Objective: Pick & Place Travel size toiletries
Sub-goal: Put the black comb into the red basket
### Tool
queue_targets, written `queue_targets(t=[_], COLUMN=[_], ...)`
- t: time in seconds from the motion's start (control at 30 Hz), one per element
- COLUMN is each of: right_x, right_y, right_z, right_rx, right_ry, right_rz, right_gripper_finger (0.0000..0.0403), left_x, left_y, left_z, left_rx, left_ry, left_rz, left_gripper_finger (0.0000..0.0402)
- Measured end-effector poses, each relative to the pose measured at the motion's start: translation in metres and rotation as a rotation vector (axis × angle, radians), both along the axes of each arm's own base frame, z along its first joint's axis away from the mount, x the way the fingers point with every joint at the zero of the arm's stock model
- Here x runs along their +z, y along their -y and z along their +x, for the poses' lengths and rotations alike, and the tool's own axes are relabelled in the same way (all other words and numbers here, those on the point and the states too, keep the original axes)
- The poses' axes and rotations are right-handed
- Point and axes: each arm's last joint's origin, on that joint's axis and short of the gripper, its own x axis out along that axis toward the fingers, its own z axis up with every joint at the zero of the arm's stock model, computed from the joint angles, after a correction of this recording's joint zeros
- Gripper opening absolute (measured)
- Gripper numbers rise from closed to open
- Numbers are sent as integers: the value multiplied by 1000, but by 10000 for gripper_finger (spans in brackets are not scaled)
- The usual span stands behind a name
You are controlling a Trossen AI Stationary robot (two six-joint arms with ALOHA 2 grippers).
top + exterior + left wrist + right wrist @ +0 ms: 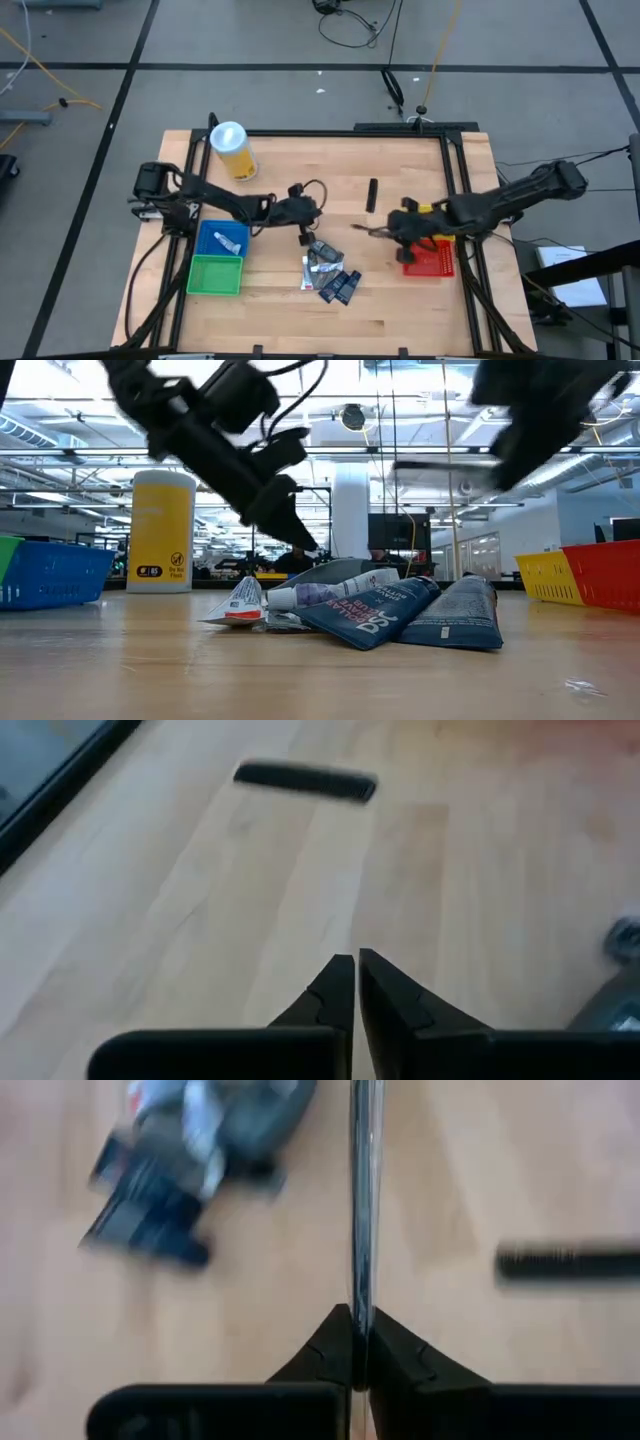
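Toiletries (328, 272) heaped near the worktop's front edge: soft white tubes, crinkled silver sachets, flat dark blue packets. Left gripper (303, 238) pinched shut on nothing, poised over bare pale wood beside the heap. Right gripper (358, 1320) clamped on a thin, flat silvery strip (362, 1200), held above the worktop near the red mesh bin (432, 260). Slim black comb (372, 195) lying toward the back edge.
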Motion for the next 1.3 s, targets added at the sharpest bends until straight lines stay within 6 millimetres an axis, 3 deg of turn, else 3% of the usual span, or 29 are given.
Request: queue_targets(t=[0.23,0.47,0.73,1.07,1.3], right_x=[28,8,-27,-53,-53], right_y=[-28,-45,-37,-27,-18], right_z=[-52,-79,-79,-73,-70], right_rx=[-191,-290,-237,-164,-228], right_ry=[-457,-685,-706,-642,-623], right_rz=[189,216,177,176,206], right_gripper_finger=[5,6,6,15,105], left_x=[-17,-16,-12,-10,-10], left_y=[3,3,3,3,6], left_z=[-5,-5,-3,-2,-2], left_rx=[-15,-14,-25,-20,-43], left_ry=[79,90,124,155,152], left_rz=[3,3,20,7,-16], left_gripper_finger=[26,26,26,26,26])
